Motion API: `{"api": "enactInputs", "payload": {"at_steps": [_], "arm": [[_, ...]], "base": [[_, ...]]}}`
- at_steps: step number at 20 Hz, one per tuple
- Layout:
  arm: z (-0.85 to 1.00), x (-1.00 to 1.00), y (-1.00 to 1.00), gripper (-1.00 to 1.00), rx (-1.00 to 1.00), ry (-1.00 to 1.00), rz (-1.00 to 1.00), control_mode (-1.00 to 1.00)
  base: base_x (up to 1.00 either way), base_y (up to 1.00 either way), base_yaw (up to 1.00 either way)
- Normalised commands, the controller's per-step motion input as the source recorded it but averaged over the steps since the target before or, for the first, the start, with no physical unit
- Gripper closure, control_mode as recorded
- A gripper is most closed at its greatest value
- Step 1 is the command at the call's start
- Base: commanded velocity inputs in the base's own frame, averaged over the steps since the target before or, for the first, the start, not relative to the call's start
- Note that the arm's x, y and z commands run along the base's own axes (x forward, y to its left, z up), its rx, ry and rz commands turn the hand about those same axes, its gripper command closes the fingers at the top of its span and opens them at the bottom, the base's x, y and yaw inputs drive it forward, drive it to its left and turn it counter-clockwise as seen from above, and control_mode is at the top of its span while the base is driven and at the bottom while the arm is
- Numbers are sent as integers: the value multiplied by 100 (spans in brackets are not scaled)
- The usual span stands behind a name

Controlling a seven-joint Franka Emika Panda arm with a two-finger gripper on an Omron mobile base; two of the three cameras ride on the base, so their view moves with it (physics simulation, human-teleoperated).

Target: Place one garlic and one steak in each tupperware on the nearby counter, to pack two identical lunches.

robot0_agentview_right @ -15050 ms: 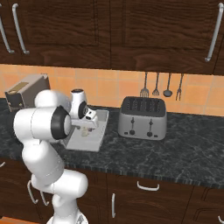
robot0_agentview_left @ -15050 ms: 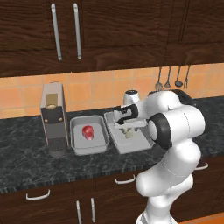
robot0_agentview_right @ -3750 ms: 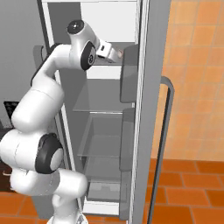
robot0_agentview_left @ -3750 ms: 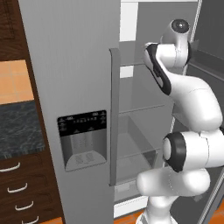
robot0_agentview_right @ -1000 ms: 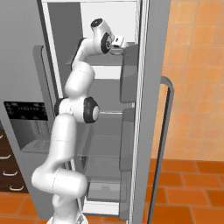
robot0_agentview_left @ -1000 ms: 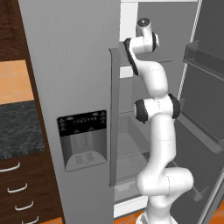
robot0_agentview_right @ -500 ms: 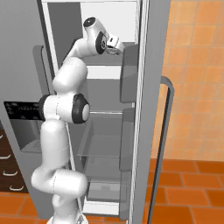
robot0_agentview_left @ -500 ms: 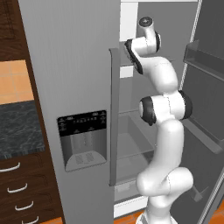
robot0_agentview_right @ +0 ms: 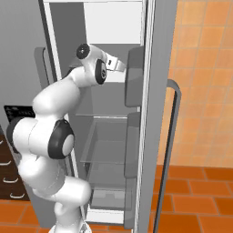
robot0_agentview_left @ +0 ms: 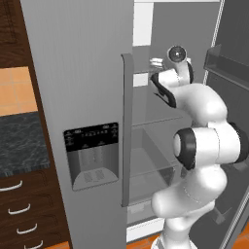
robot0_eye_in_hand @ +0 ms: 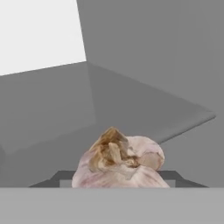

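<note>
While the arm is reaching up into the open fridge [robot0_agentview_right: 150, 54], the claw [robot0_agentview_right: 119, 66] is sitting at upper-shelf height. In the hand view a garlic [robot0_eye_in_hand: 120, 162] bulb is lying right at the claw's tips, its papery brown top turned toward the camera; whether the tips are gripping it I cannot tell. The grey shelf [robot0_eye_in_hand: 144, 109] is stretching away behind the bulb. The fridge's closed left door [robot0_agentview_left: 92, 146] is showing a dispenser panel, and a strip of dark worktop [robot0_agentview_left: 19, 141] is showing further left.

Garlic [robot0_eye_in_hand: 120, 164] between the gripper [robot0_agentview_right: 119, 66] fingers, inside the open fridge [robot0_agentview_right: 113, 27]
</note>
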Motion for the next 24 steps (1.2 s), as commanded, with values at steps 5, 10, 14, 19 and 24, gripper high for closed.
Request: {"api": "enactInputs", "payload": {"at_steps": [5, 10, 14, 19, 24], "arm": [[42, -100, 1, 100, 0, 5, 1, -100], [8, -100, 12, 100, 0, 8, 0, -100], [-1, -100, 34, 100, 0, 17, 5, -100], [-24, -100, 26, 100, 0, 14, 10, -100], [-35, -100, 18, 100, 0, 11, 12, -100]], "base": [[0, 0, 0], [0, 0, 0], [0, 0, 0], [0, 0, 0], [0, 0, 0]]}}
